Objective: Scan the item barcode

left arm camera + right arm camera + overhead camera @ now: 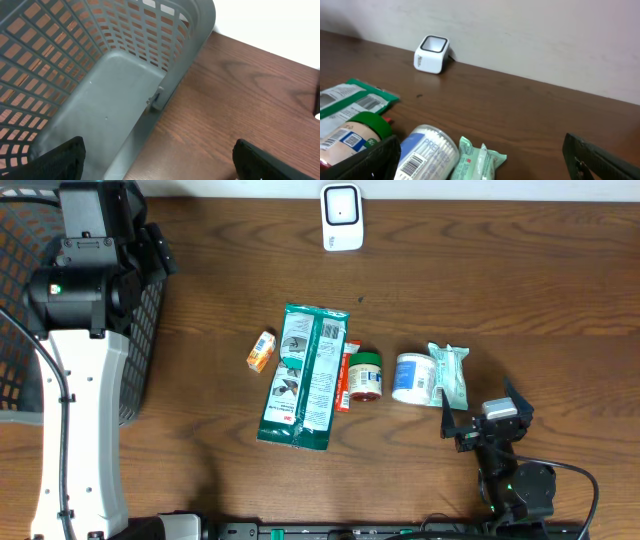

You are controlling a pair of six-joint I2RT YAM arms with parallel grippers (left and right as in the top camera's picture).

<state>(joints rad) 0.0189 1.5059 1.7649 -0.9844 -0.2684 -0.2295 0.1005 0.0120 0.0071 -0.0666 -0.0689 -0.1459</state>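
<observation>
Black fingers of the right gripper are spread wide, and nothing is gripped between them. Just ahead of them a green tissue pack is seen lying on the wooden table. Right beside it, on its left, a white and blue tub is laid on its side, with a barcode turned toward the wrist camera. A green-lidded jar is laid next in the row. In the overhead view it is followed by a red stick, a long green packet and a small orange box. The white scanner is stood at the far edge of the table, well apart from every item. The left gripper is likewise spread open and empty. It is positioned over the side wall of a grey mesh basket at the table's left end.
</observation>
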